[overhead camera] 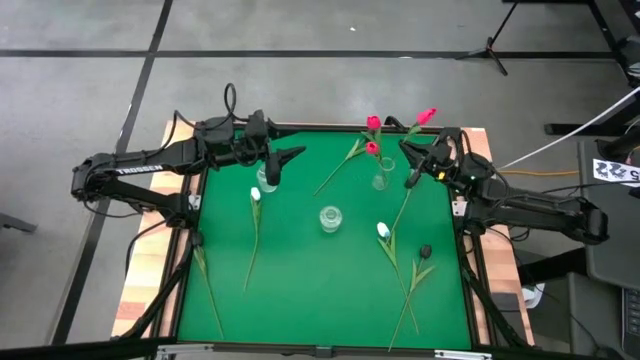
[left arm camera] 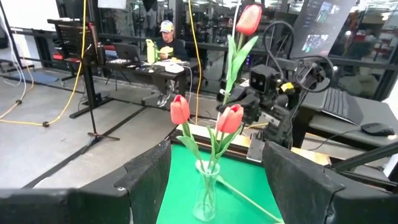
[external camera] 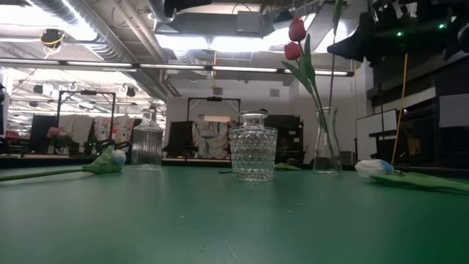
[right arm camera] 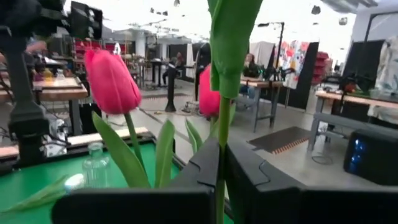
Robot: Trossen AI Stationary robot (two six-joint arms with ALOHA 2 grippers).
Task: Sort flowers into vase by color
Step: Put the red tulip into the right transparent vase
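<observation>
My right gripper (overhead camera: 411, 166) is shut on a red tulip whose head (overhead camera: 427, 116) stands high beside the far right glass vase (overhead camera: 382, 181). That vase holds two red tulips (left arm camera: 180, 109) upright. My left gripper (overhead camera: 287, 158) is open and raised by the far left vase (overhead camera: 268, 181), facing the tulip vase (left arm camera: 207, 193) from the left. The middle vase (overhead camera: 331, 218) is empty. White tulips (overhead camera: 256, 195) (overhead camera: 383, 230) and a dark-headed one (overhead camera: 425, 250) lie flat on the green mat. My right gripper pinches the red tulip's thin green stem (right arm camera: 221, 163) between its two fingers, well below the head. The fingers come about level from the table's right side and lie across the stem. The tulip is upright, head (left arm camera: 249, 18) above the gripper, lower stem (external camera: 331, 88) hanging below.
Another green stem (overhead camera: 337, 170) lies left of the tulip vase, and one (overhead camera: 207, 285) lies along the mat's left edge. The mat's near middle (overhead camera: 320, 300) has free room. People sit at desks in the room beyond the table.
</observation>
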